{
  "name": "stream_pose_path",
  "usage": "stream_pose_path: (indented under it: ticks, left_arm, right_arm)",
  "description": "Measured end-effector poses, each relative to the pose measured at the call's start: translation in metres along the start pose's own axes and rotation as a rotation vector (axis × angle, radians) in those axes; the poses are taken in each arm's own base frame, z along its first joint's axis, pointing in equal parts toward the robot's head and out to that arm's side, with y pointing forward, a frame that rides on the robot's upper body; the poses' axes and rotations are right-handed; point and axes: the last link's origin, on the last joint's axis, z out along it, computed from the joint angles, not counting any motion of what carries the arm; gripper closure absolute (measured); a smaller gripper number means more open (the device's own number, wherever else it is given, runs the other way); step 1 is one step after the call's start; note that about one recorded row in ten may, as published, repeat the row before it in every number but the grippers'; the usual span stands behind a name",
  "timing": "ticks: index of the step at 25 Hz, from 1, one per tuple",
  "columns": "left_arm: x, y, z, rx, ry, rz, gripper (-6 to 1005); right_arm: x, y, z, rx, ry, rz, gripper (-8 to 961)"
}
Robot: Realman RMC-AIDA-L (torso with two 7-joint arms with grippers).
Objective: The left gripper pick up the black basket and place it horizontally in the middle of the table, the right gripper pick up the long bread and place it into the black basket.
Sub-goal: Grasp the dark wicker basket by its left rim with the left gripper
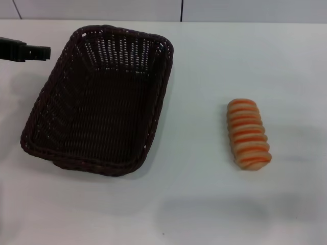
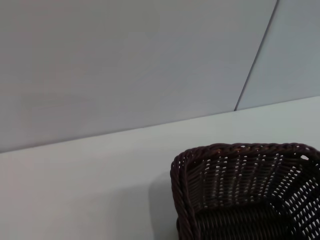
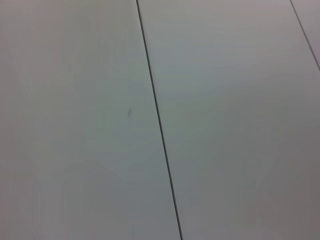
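Note:
The black basket (image 1: pixel 102 117) lies on the white table (image 1: pixel 204 204) left of centre, its long side running away from me and slightly slanted; it holds nothing. One corner of the basket (image 2: pixel 235 195) shows in the left wrist view. The left gripper (image 1: pixel 46 52) reaches in from the left edge, just beside the basket's far left corner and apart from it. The long bread (image 1: pixel 248 133), tan with orange stripes, lies on the table's right side, well apart from the basket. The right gripper is out of view.
A pale wall with a dark vertical seam (image 1: pixel 182 10) runs along the table's far edge. The right wrist view holds only wall panels (image 3: pixel 225 125) and their seams.

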Motion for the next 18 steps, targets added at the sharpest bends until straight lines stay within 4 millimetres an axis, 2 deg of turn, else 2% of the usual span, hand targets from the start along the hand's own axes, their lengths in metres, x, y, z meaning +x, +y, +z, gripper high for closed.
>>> stream_pose_path:
  ticks: [18]
  left_arm:
    - [-0.031, -0.006, 0.025, -0.017, -0.072, -0.085, 305]
  right_arm:
    - [0.0, 0.0, -0.001, -0.002, -0.002, 0.0, 259]
